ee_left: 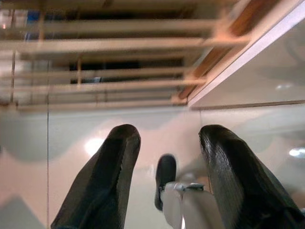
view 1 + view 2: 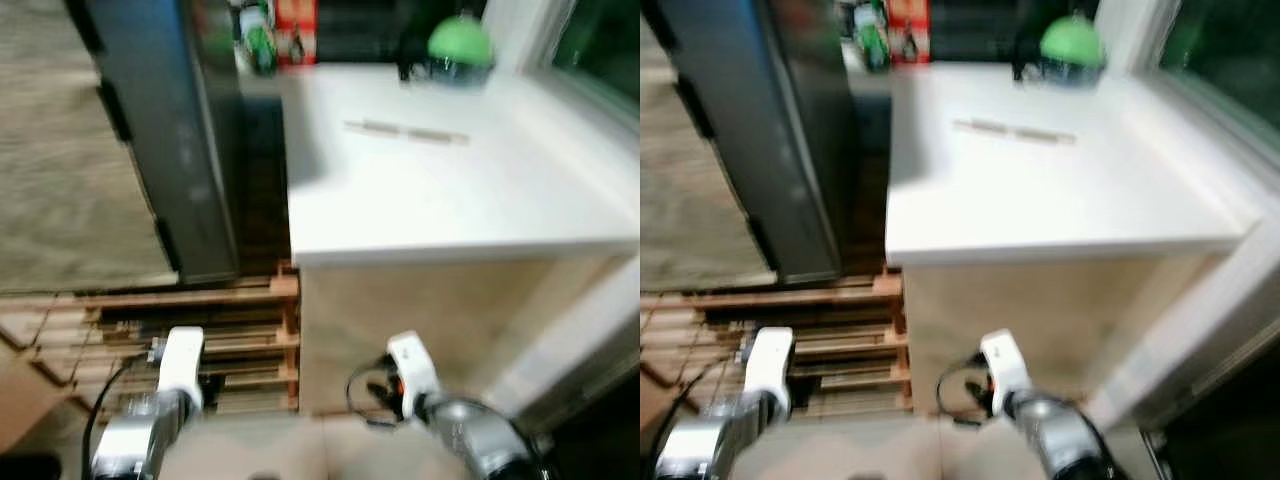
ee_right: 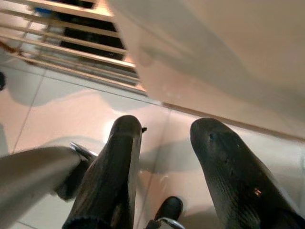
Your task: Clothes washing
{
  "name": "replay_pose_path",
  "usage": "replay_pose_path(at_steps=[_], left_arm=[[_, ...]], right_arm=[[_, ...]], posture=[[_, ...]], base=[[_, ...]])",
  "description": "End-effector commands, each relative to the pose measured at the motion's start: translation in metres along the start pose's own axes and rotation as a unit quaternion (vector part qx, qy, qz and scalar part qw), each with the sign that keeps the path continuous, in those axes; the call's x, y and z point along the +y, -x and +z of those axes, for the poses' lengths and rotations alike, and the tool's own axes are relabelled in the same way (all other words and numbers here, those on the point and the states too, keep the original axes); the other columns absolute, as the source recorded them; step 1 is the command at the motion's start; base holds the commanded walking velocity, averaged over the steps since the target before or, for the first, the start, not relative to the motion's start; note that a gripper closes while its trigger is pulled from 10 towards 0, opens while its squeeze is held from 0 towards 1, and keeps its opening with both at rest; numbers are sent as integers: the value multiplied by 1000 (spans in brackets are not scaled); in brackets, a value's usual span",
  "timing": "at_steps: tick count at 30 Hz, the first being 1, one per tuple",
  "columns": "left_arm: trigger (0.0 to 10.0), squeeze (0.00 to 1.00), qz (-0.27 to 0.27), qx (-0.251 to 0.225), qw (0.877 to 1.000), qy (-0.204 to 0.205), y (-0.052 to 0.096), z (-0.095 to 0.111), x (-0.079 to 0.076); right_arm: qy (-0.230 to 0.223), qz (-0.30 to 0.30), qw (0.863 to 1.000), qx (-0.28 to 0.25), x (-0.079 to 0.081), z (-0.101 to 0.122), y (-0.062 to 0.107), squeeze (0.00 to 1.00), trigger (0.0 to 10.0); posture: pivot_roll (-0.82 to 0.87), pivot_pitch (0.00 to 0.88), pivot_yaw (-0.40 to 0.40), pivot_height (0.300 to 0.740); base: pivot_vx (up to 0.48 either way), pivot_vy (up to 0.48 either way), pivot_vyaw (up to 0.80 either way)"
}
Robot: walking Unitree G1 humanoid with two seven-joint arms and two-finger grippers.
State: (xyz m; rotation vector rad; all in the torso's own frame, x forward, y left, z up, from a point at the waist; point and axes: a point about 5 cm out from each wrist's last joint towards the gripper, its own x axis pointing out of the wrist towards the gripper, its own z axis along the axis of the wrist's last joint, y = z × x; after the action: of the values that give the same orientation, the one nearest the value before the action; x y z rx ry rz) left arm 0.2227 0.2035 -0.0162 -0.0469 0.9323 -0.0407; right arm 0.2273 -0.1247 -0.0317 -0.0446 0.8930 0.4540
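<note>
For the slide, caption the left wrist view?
Left gripper open and empty, hanging over glossy floor tiles beside a wooden slatted rack.

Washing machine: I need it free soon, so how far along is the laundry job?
Nothing looks done: no clothes are visible. Both arms hang low beside the white-topped unit, left gripper and right gripper open and empty above the floor tiles, near a wooden rack. Everything is still left: fetching, loading, starting.

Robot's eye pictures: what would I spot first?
A big white-topped counter stands right ahead, with a bright green round thing at its far edge. A slatted wooden rack lies on the floor to its left, below a tall dark panel. Both arms hang low, each claw open.
</note>
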Motion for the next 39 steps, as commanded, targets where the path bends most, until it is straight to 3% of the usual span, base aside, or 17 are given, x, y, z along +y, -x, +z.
replay_pose_path(at_steps=[1, 3, 4, 6, 11, 16, 19, 22, 25, 29, 39], left_arm=[[10000, 0, -32, 32, 999, -18, -10, -16, -17], [10000, 0, -53, 56, 997, -21, -14, -27, -24], [10000, 0, -87, 83, 992, -34, -17, -43, -34], [10000, 0, -101, 104, 988, -52, -17, -55, -38], [10000, 0, -83, 54, 995, -29, -13, -42, -29], [10000, 0, -49, 74, 996, 3, -20, -60, -9], [10000, 0, -41, 50, 998, 28, -23, -61, -11], [10000, 0, -9, 25, 1000, 9, -26, -58, -15], [10000, 0, -20, 37, 999, 10, -28, -62, -23], [10000, 0, -24, 67, 997, 22, -29, -74, -25], [10000, 0, -17, 64, 997, 31, -31, -74, -26]], right_arm=[[-4, -19, 999, 26, -10, -13, -2, 0, 10000], [-12, -23, 999, 35, -9, -19, -5, 0, 10000], [-27, -26, 998, 47, -6, -27, -10, 0, 10000], [-24, -29, 998, 55, -3, -31, -12, 0, 10000], [-54, -6, 998, 35, 1, -27, -13, 0, 10000], [-93, -27, 995, 39, -5, -35, -14, 0, 10000], [-74, -37, 996, 34, -7, -37, -15, 0, 10000], [-92, -75, 992, 38, -14, -44, -13, 0, 10000], [-111, -114, 984, 76, -19, -57, -10, 0, 10000], [-138, -106, 978, 119, -14, -71, -9, 0, 10000], [-138, -122, 968, 172, -16, -88, -4, 0, 10000]], posture=[[75, 0, -33, 740], [73, 0, -35, 740], [59, 0, -23, 740], [49, 0, -14, 740], [45, 0, -13, 740], [52, 0, -20, 740], [54, 0, -21, 740], [40, 0, -10, 740], [36, 0, -6, 740], [19, 0, 7, 740], [10, 0, 14, 740]], base=[[0, 0, 800], [0, 0, 800], [0, 0, 800], [0, 0, 800], [0, 0, 749], [0, 0, 0], [0, 0, 0], [0, 0, 0], [0, 0, 0], [0, 0, 0], [0, 0, 0]])
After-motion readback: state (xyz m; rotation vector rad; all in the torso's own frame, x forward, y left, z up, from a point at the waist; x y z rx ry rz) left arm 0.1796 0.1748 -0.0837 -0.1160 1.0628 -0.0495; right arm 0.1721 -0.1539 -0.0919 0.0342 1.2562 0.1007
